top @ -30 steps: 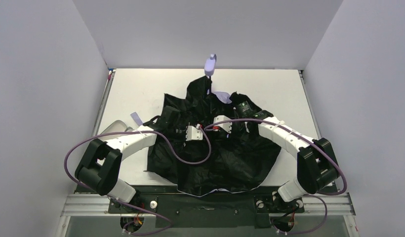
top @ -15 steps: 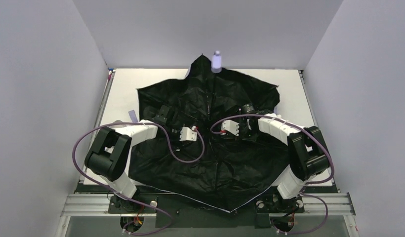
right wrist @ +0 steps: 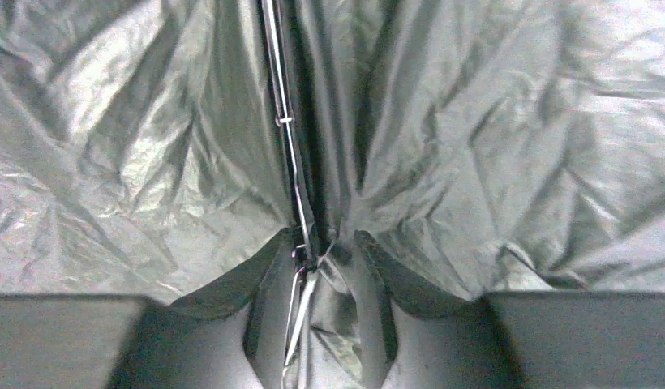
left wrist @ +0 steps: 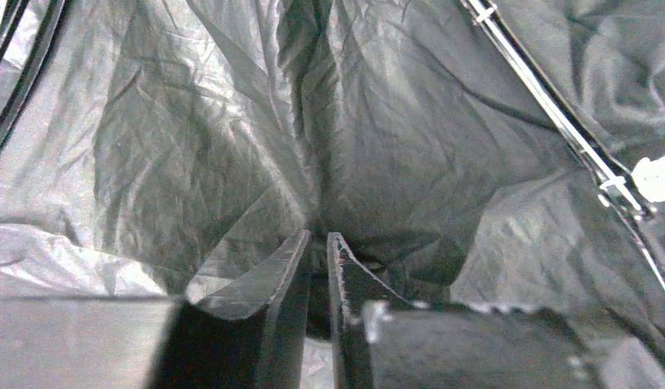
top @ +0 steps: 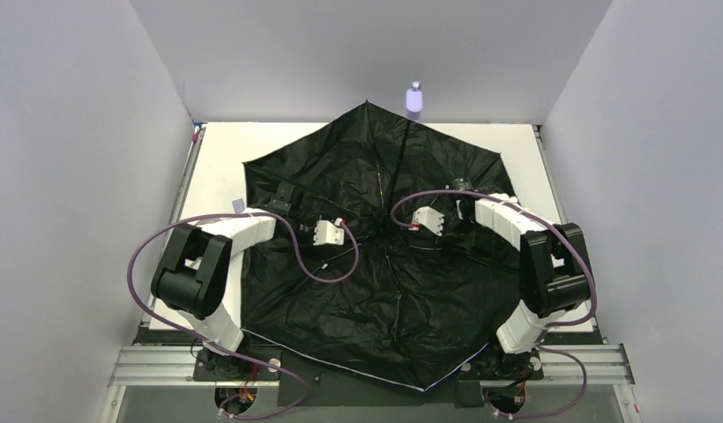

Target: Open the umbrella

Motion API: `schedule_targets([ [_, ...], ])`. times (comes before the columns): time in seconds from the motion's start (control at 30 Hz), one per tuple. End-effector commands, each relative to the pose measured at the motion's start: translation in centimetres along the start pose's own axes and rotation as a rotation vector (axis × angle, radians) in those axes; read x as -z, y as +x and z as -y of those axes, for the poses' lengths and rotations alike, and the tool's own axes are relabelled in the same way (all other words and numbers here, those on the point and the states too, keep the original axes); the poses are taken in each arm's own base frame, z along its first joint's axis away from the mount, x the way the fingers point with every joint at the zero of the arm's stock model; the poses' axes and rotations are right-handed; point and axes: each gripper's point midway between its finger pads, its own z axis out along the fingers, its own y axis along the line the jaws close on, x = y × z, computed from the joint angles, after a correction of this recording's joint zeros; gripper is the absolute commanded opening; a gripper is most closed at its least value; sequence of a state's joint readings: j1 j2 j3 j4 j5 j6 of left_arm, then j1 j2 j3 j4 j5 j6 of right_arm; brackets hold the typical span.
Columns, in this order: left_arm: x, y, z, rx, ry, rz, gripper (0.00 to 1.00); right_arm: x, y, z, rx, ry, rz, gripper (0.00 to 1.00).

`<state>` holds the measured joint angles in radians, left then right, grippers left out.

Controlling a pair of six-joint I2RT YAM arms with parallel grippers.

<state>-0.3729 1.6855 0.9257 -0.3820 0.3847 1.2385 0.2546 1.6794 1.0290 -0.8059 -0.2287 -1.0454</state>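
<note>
1. The umbrella (top: 367, 264) lies open on the table (top: 219, 154), black inner side up. Its canopy (top: 340, 308) covers most of the tabletop & hangs over the near edge betw. the arm bases.
2. Its lavender handle (top: 414, 97) sticks up at the far side, above the canopy's far edge.
3. Both arms reach in over the canopy: L arm (top: 239, 231) from the left, R arm (top: 510, 220) from the right. Their wrists sit near the middle, apart from each other.
4. L gripper (left wrist: 318, 237): jaws almost pressed together, only a thin slit left. A fold of canopy runs right into the tips, so we read it as pinching cloth.
5. R gripper (right wrist: 323, 237): jaws stand apart. A metal rib (right wrist: 279, 121) & a loose fold of cloth lie betw. them, and we see neither finger squeezing.
6. The L wrist view also shows a 2nd rib crossing top right, w/ a white piece (left wrist: 655, 178) beside a joint partway along it.
7. Purple cables (top: 331, 271) loop from both wrists over the canopy.
</note>
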Motion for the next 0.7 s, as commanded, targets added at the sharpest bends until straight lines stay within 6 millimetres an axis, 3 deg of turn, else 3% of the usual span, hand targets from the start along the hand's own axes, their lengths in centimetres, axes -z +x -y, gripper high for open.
schedule_targets([
  [0.0, 0.8, -1.5, -0.4, 0.053, 0.017, 0.062, 0.16, 4.8, -4.1, 1.4, -0.029, 0.070, 0.194, 0.35],
  [0.03, 1.1, -2.1, -0.9, 0.057, 0.001, 0.080, 0.20, 5.2, -4.4, 1.4, -0.030, 0.076, 0.211, 0.38],
  [0.07, 1.6, -3.0, -1.4, 0.075, -0.020, 0.113, 0.30, 6.1, -5.0, 1.4, -0.029, 0.089, 0.244, 0.43],
  [0.2, 3.4, -6.2, -3.1, 0.113, -0.070, 0.204, 0.49, 8.5, -6.5, 1.3, -0.043, 0.122, 0.325, 0.53],
  [0.43, 7.1, -10.4, -6.4, 0.236, -0.210, 0.369, 0.65, 14.1, -9.4, 1.7, -0.106, 0.213, 0.496, 0.60],
  [0.57, 10.4, -13.1, -8.9, 0.333, -0.312, 0.513, 0.78, 18.0, -12.3, 2.5, -0.172, 0.297, 0.684, 0.62],
  [0.67, 12.5, -15.3, -10.7, 0.393, -0.366, 0.628, 0.80, 19.6, -14.7, 2.8, -0.220, 0.342, 0.816, 0.62],
])
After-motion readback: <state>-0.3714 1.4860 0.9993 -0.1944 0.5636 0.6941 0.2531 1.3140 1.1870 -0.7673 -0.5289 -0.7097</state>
